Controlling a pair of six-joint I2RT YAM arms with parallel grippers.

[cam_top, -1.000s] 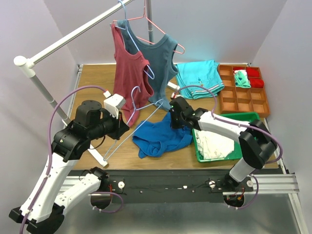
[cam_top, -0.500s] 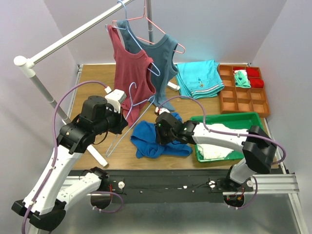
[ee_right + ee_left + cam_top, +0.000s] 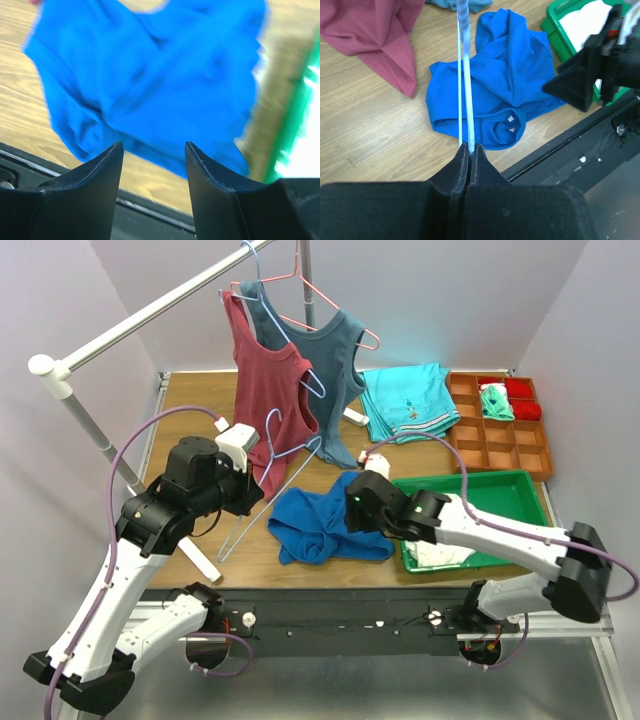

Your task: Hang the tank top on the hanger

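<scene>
**Right gripper [image 3: 154, 146] drops tank top [image 3: 325, 525]**

Left gripper [image 3: 469, 146] stays clenched on the hanger [image 3: 468, 100] wire. The tank top lies crumpled by the table's [image 3: 190, 405] front edge, off the hanger. The right gripper has just spread open, empty, above it; a regrasp is likely needed.

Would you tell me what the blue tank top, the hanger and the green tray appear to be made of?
Tank top: soft matte knit fabric, probably cotton; it lies in loose folds and creases.
Hanger: thin wire, likely metal with a smooth light-blue coating; it runs straight despite being very slender.
Tray: seemingly moulded plastic, uniform green with a slight sheen on its rim.
</scene>
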